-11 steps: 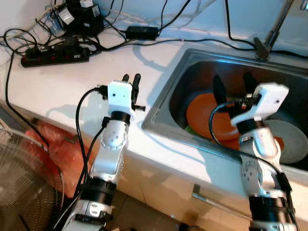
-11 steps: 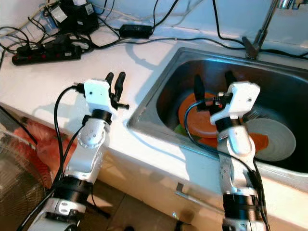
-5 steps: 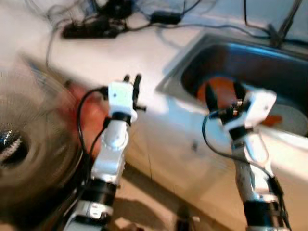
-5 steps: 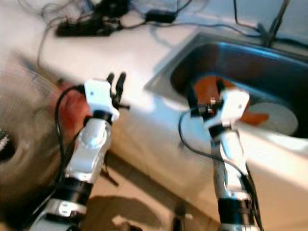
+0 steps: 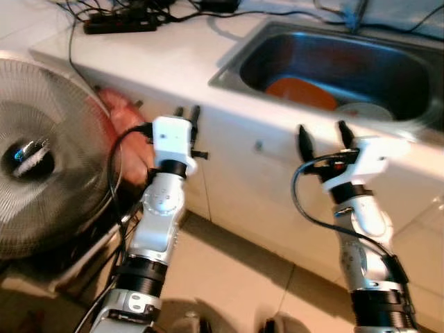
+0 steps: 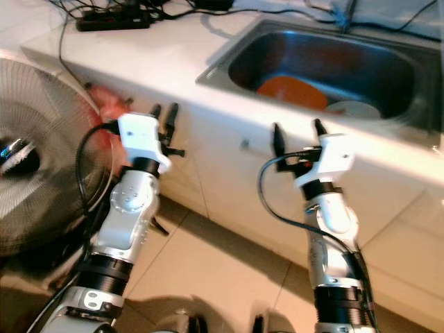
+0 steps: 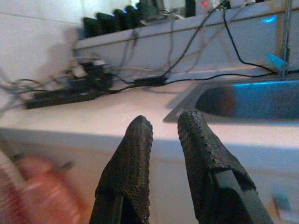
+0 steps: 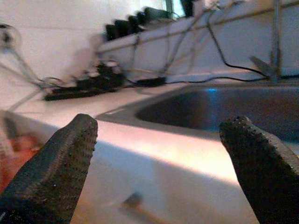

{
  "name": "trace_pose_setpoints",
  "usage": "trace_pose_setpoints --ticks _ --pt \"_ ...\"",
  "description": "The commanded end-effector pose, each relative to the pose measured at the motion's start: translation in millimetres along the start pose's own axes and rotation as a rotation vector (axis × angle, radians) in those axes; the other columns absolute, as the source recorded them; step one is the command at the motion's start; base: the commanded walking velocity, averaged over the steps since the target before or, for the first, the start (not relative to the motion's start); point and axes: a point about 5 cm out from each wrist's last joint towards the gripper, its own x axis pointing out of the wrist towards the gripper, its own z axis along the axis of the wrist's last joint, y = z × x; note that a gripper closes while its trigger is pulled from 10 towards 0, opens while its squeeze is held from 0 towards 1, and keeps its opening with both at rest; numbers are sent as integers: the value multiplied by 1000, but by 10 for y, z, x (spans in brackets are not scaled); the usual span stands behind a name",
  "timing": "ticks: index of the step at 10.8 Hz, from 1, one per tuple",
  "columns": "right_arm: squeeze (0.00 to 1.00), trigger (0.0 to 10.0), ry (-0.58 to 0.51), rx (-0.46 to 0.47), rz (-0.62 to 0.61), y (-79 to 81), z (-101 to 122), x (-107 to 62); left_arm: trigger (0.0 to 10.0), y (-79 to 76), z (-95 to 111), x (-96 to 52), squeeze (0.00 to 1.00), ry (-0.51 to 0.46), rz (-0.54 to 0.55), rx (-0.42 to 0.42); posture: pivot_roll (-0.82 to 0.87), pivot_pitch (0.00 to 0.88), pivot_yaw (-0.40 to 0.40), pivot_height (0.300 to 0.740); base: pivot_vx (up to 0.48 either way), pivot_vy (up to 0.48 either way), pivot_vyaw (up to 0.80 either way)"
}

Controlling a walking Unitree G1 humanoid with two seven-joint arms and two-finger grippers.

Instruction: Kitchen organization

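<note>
Two plates (image 5: pixel 302 93) half-hidden in sink (image 5: pixel 236 66).

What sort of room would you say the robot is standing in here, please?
Most likely a home kitchen: a stainless steel sink is set into a white countertop and holds an orange plate and a white plate, with white cabinet fronts below and a tiled floor.

Sink (image 5: pixel 244 64): brushed steel, dully reflective.
Countertop (image 5: pixel 166 55): smooth, pale, lightly glossy.
Fan grille (image 5: pixel 62 118): thin metal wire (shiny).
Left gripper fingers (image 7: pixel 128 172): black, matt, pimpled rubber.
Floor tiles (image 5: pixel 229 277): smooth beige, faint sheen.
</note>
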Motion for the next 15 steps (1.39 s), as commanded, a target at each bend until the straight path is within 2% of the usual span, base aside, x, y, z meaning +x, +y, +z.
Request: trace_pose_setpoints --ticks 1,5,10,15 --pt "0 10000 1 3 8 3 -4 -7 10000 29 -2 -11 0 3 20 -4 -39 116 94 740 -375 0 0" --pt "0 10000 23 -1 -3 -23 -67 -36 10000 33 -55 -43 0 20 15 -8 -46 103 96 740 -372 0 0" --pt "0 10000 52 -7 -6 -33 -116 -42 10000 34 -99 -55 0 40 9 -29 -48 105 94 740 0 0 0" --pt "0 10000 75 -17 -15 -51 -161 -35 10000 77 -114 -55 0 49 24 -31 -39 111 90 740 0 0 -723"
